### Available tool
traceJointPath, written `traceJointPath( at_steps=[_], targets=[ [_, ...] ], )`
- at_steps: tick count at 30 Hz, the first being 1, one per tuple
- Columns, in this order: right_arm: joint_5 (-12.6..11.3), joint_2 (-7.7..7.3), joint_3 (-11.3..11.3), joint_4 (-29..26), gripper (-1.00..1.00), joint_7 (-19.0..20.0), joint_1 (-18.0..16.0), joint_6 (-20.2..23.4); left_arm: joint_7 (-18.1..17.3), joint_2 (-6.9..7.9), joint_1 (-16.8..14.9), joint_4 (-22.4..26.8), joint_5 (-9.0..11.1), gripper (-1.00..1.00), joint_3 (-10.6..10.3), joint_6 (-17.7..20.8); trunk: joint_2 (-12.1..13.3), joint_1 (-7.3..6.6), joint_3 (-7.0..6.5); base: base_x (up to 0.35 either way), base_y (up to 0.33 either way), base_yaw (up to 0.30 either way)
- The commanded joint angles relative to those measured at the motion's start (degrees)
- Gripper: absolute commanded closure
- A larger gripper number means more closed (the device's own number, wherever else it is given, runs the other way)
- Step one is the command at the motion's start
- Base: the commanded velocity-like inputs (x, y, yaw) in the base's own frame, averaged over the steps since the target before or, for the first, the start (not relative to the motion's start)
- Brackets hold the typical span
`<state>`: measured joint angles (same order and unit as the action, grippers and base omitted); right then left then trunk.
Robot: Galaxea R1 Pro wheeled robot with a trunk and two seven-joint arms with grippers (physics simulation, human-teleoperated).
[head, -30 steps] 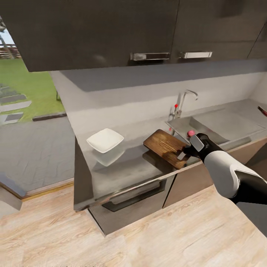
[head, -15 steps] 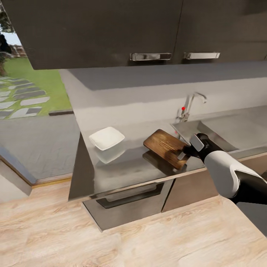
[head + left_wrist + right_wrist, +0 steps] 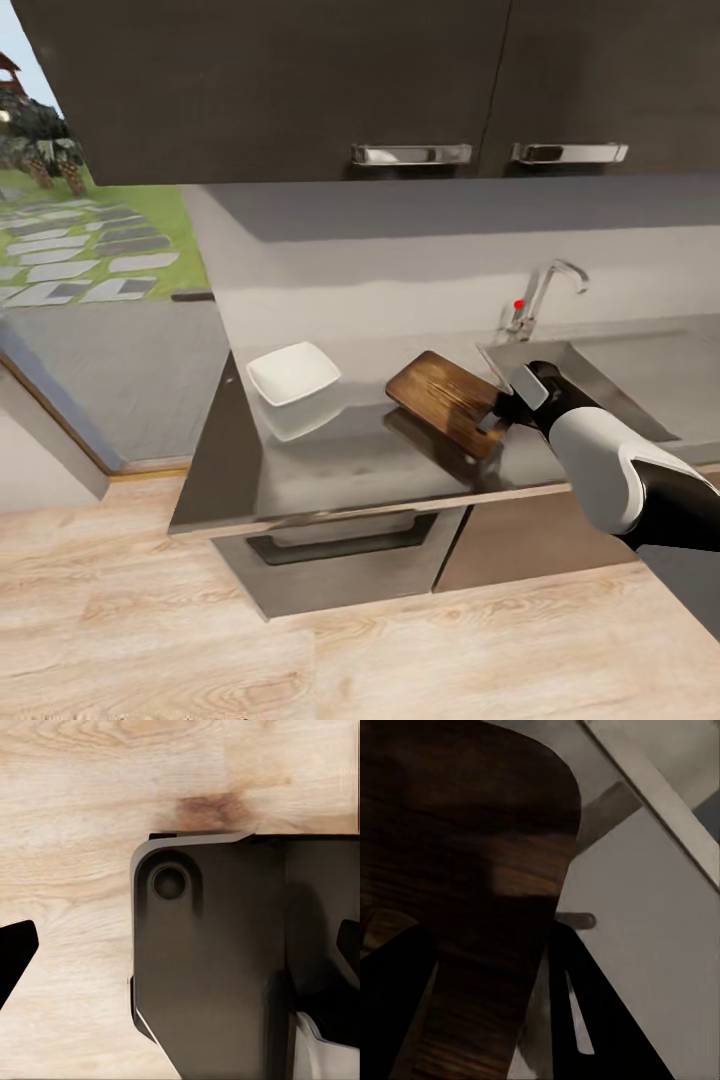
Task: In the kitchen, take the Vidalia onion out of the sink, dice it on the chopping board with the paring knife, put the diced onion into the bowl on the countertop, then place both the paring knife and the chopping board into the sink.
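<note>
Your right gripper (image 3: 497, 410) is clamped on the near end of the chopping board (image 3: 447, 399) — in the head view the board is lifted off the countertop (image 3: 350, 455), tilted, with its shadow and reflection on the grey surface below it. In the right wrist view the dark board (image 3: 472, 870) fills the space between the two dark fingers (image 3: 585, 1012), so the jaws are closed on the board edge.

No knife shows just behind the gripper, between the board and the sink (image 3: 600, 375). The sink basin sits to the right of the board, with the curved tap (image 3: 552, 285) and its red knob (image 3: 518, 304) at the back edge. No telling what is inside the basin — your arm covers part of it.

The white square bowl (image 3: 293, 374) stands on the countertop left of the board, well apart from it, and looks empty.

Your left gripper (image 3: 180, 952) points down at the wooden floor (image 3: 82, 810) and a dark part of the robot's body (image 3: 217, 960); the two dark fingertips (image 3: 15, 952) sit at opposite edges of the left wrist view with nothing between them, so those jaws are wide apart.
</note>
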<state>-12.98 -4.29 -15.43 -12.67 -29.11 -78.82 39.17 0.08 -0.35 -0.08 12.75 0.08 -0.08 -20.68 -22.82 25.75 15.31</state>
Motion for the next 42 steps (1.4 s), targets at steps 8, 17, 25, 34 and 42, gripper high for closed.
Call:
traceJointPath(
  at_steps=[8,17,25,34,42],
  targets=[
    [-0.7,-0.01,0.2,-0.7,1.0,-0.6,0.0,0.4,-0.1,0.13,0.0,0.1,-0.3,-1.0,0.0,-0.2,-0.1,0.04,0.09,0.016,-0.045,0.162],
    [0.0,-0.12,7.1,-1.7,1.0,-0.7,0.0,0.9,0.0,1.13,0.0,0.8,-0.3,-1.0,0.1,-1.5,-0.1,0.04,0.09,0.0,-0.001,0.007],
    [0.0,-0.35,10.8,-9.2,1.0,-0.6,0.0,9.4,-0.1,0.97,0.0,0.9,-0.3,-1.0,0.1,-5.4,-0.1,0.04,0.09,0.0,0.0,0.0],
    [0.0,-0.53,11.3,-14.3,1.0,7.6,-0.1,16.7,-0.1,0.87,0.0,0.9,-0.3,-1.0,0.0,-5.6,-0.1,0.04,0.09,0.0,0.0,0.0],
    [0.1,-1.14,23.5,-13.1,1.0,24.2,-0.1,17.1,-0.1,0.87,0.0,0.8,-0.3,-1.0,0.0,-5.6,-0.1,0.04,0.09,0.0,0.0,0.0]
  ],
)
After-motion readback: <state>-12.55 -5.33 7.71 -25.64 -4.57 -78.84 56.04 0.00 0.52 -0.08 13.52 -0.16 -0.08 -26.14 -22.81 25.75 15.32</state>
